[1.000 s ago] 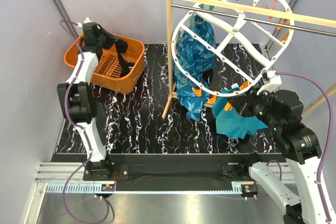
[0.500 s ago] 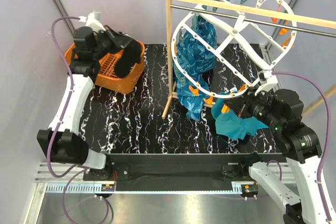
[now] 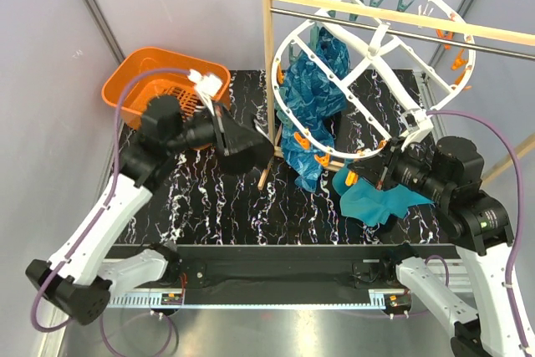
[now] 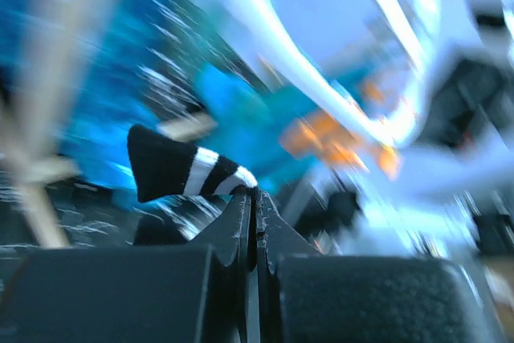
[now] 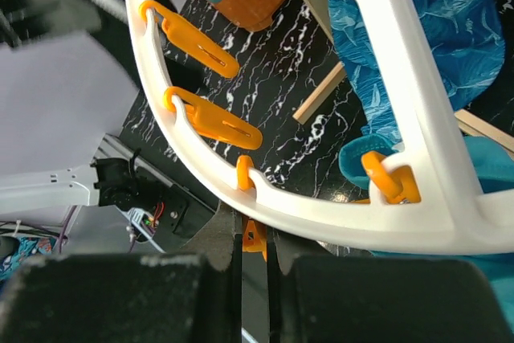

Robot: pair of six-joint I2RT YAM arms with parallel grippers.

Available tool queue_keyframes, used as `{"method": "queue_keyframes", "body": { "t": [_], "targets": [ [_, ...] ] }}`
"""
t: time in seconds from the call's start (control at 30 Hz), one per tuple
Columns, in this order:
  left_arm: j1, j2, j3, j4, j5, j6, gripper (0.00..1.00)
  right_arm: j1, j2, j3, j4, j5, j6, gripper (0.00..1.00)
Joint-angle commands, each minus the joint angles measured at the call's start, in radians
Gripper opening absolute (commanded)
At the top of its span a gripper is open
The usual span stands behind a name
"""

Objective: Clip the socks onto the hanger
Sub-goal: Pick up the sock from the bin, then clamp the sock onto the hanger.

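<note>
A black sock with white stripes [image 4: 181,173] hangs from my left gripper [image 4: 254,195], whose jaws are shut on its edge. In the top view that gripper [image 3: 227,133] holds the sock [image 3: 251,150] above the table, just left of the wooden post. The hanger [image 3: 374,42], a white oval frame with orange and teal clips, hangs tilted from the rod. My right gripper [image 3: 387,170] is at its lower rim. In the right wrist view its jaws [image 5: 255,240] are shut on an orange clip [image 5: 255,234] under the white rim [image 5: 337,218]. More orange clips [image 5: 215,120] line the rim.
The orange basket [image 3: 138,77] stands at the back left. A wooden rack [image 3: 270,81] with a metal rod carries the hanger. A blue patterned cloth [image 3: 311,98] and a teal cloth [image 3: 376,202] hang from the hanger's clips. The table top [image 3: 209,198] is black marble.
My left arm has swung from the basket out over the table toward the hanger, carrying the sock. The hanger has tilted a little. The right gripper has stayed on its clip.
</note>
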Motion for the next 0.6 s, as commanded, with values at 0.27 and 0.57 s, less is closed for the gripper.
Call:
{"method": "queue_keyframes", "body": {
  "t": [0.27,0.57],
  "targets": [
    [-0.424,-0.147,-0.248,0.282,0.16,-0.028,0.0,0.001,-0.054,-0.02,-0.149,-0.177,0.024,0.0],
    [-0.672,0.006,-0.105,0.294,0.217,0.106,0.0,0.006,-0.114,-0.022,-0.134,-0.273,-0.005,0.0]
  ]
}}
